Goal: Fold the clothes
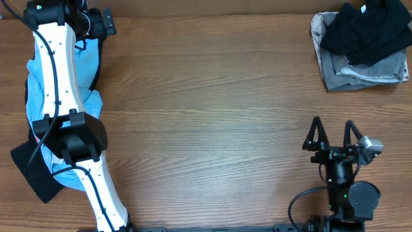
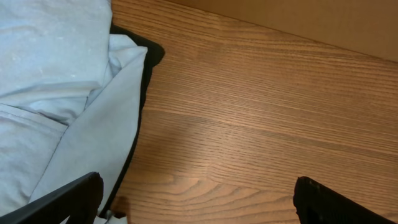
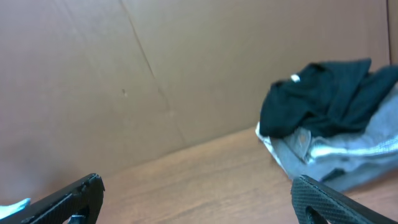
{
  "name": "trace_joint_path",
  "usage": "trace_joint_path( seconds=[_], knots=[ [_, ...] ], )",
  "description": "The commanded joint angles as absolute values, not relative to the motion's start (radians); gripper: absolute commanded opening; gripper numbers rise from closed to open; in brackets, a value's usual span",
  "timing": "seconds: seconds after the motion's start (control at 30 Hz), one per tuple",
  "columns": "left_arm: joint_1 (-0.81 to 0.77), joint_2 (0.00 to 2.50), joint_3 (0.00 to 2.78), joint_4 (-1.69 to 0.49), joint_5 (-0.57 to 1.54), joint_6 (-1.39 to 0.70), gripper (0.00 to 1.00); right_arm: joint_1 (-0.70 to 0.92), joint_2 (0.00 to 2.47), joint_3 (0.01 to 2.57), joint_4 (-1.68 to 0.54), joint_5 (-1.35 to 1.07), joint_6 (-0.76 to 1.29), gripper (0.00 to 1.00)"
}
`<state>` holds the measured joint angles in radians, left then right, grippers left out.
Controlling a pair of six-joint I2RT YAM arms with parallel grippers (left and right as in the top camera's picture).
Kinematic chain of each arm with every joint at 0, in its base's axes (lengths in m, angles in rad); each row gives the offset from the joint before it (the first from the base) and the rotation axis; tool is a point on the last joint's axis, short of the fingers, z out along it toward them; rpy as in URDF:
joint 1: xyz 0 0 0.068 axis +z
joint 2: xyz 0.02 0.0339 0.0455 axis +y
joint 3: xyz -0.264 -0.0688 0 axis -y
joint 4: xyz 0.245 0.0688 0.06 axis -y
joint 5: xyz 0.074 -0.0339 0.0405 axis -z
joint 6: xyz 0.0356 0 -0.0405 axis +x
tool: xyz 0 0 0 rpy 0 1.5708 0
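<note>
Clothes pile (image 1: 364,42) well beyond right pincer (image 1: 332,122)

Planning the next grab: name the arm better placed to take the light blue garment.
Left. The left tool hangs open beside the light blue garment; the right tool sits far across the table.

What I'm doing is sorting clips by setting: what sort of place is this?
Probably a robotics lab bench, not a home: a left arm and right arm mounted at a wooden table, a plain brown board behind it, and a black-and-grey clothes pile on it.
</note>
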<state>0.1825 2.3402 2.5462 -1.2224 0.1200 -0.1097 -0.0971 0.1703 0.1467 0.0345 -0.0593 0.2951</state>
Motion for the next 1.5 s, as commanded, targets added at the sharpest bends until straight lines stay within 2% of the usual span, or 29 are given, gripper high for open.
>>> trace_joint_path(
  seconds=[0.0, 0.4, 0.6, 1.47],
  knots=[
    [0.175, 2.351, 2.553, -1.222, 0.123, -0.120, 1.00, -0.093, 0.131, 0.107, 0.050, -0.046, 0.311, 1.00],
    [0.175, 2.351, 2.553, -1.222, 0.123, -0.120, 1.00, -0.093, -0.001, 0.008, -0.002, -0.054, 0.311, 1.00],
    [0.175, 2.351, 2.553, -1.222, 0.123, -0.120, 1.00, -0.091, 0.003, 0.008, -0.078, -0.060, 0.311, 1.00],
    [0.175, 2.351, 2.553, -1.222, 0.124, -0.120, 1.00, -0.092, 0.003, 0.008, -0.077, -0.061, 0.311, 1.00]
  ],
)
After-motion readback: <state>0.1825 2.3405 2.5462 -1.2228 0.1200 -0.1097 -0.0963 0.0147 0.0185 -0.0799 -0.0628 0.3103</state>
